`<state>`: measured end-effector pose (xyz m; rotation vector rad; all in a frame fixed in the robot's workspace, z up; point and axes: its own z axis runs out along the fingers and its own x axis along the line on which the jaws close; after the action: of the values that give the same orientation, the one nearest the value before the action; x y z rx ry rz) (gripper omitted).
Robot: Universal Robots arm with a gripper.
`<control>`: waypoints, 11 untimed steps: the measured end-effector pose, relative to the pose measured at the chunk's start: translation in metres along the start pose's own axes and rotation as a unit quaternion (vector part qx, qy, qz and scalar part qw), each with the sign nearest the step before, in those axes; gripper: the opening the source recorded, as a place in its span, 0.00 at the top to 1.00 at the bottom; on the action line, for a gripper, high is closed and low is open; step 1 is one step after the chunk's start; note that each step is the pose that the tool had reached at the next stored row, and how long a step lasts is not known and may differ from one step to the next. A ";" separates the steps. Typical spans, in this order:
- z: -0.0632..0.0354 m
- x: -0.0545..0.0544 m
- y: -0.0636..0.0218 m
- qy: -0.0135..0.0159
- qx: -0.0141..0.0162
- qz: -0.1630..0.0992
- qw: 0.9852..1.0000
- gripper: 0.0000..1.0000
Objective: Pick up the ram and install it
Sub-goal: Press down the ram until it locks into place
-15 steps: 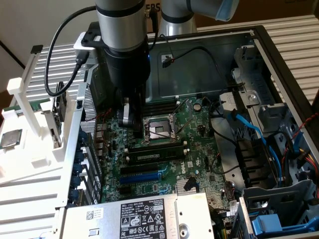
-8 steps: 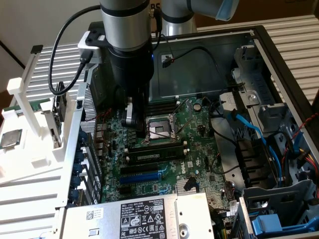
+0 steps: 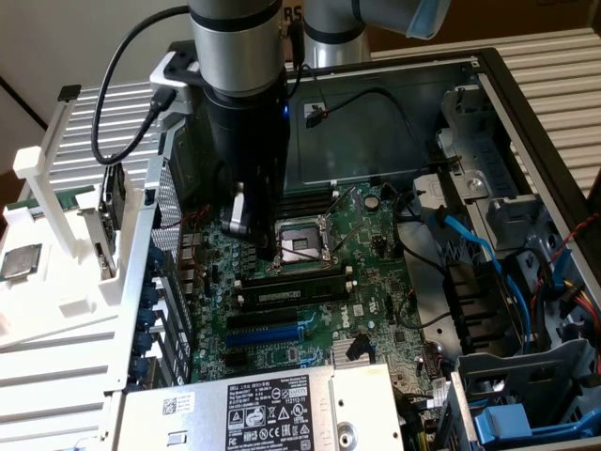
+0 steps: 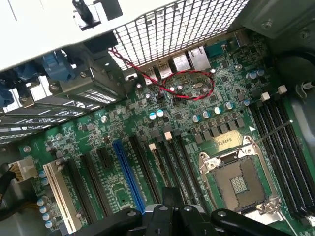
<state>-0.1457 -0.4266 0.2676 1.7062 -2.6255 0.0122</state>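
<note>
The ram [image 3: 289,293], a long dark stick with a pale label strip, sits in one of the black slots just in front of the CPU socket [image 3: 302,246] on the green motherboard [image 3: 376,272]. My gripper [image 3: 252,246] hangs low over the board beside the socket, above the end of the slots toward the exterior view's left. It is shut, with nothing visible between its fingers. In the wrist view the closed gripper [image 4: 170,197] points down at the row of dark slots [image 4: 183,162] next to the open socket [image 4: 241,184].
The computer case's metal walls [image 3: 488,85] enclose the board. Blue and black cables [image 3: 470,244] and drive bays crowd the exterior view's right. A power supply [image 3: 272,404] lies in front. At the exterior view's left, a white fixture [image 3: 56,216] holds a square silver chip [image 3: 19,261].
</note>
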 end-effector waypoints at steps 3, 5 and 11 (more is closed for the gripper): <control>0.0000 0.000 0.0000 0.000 0.000 0.032 1.000 0.89; 0.0000 0.000 0.0000 0.000 -0.001 0.048 0.999 0.89; 0.0003 0.000 0.0000 0.000 -0.001 0.104 0.995 0.89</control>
<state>-0.1457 -0.4265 0.2673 1.4237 -2.7880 0.0104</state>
